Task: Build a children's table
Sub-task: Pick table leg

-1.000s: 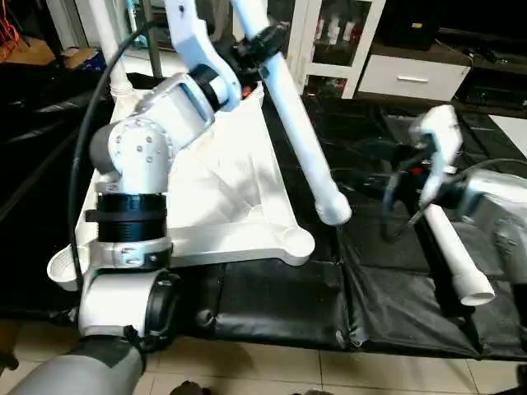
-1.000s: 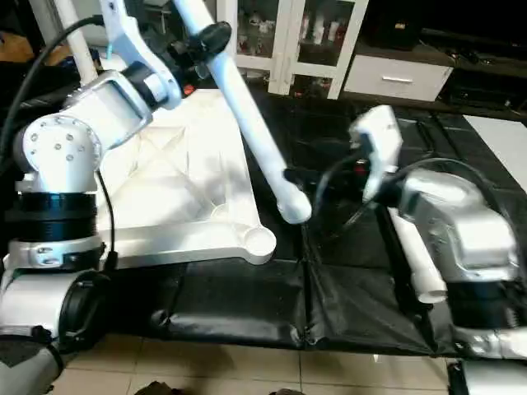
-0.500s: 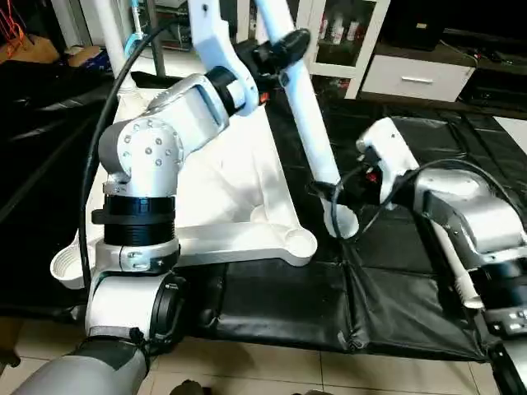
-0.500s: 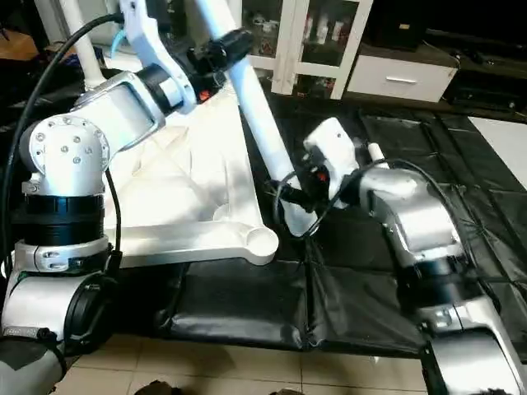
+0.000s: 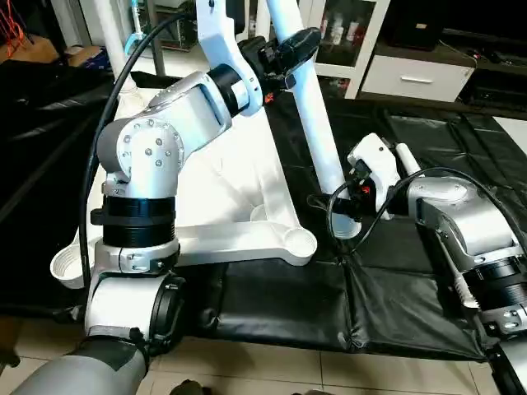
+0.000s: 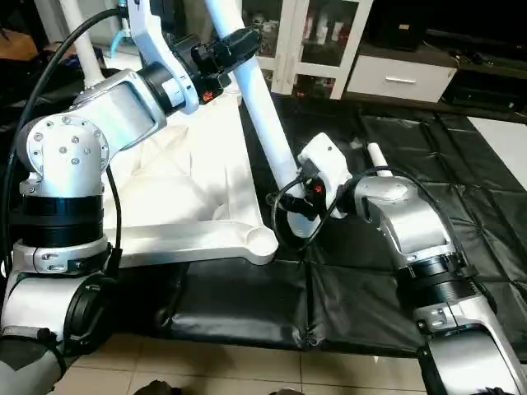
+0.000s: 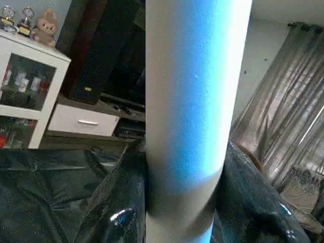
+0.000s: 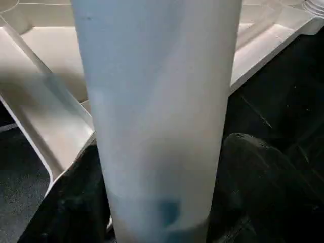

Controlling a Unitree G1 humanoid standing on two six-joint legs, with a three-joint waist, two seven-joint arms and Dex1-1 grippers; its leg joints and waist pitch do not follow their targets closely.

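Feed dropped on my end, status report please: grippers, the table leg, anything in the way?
Left gripper shut on leg, high up. Right gripper at its lower end, grip unclear. Leg beside tabletop, not socketed. Second leg behind right arm.

Overall light: bright, even indoor light from above in the head views.
Glare: the white ribbed plastic tabletop (image 5: 239,189) washes out near its middle, losing rib detail; soft sheen on the black padded surface (image 5: 272,300).
Shadows: faint and short under the tabletop's front edge.
Focus: the long white tapered tube leg (image 7: 195,101) fills both wrist views, blurred and blue-tinted; backgrounds sharper.
Edges: cabinet lines lean slightly.
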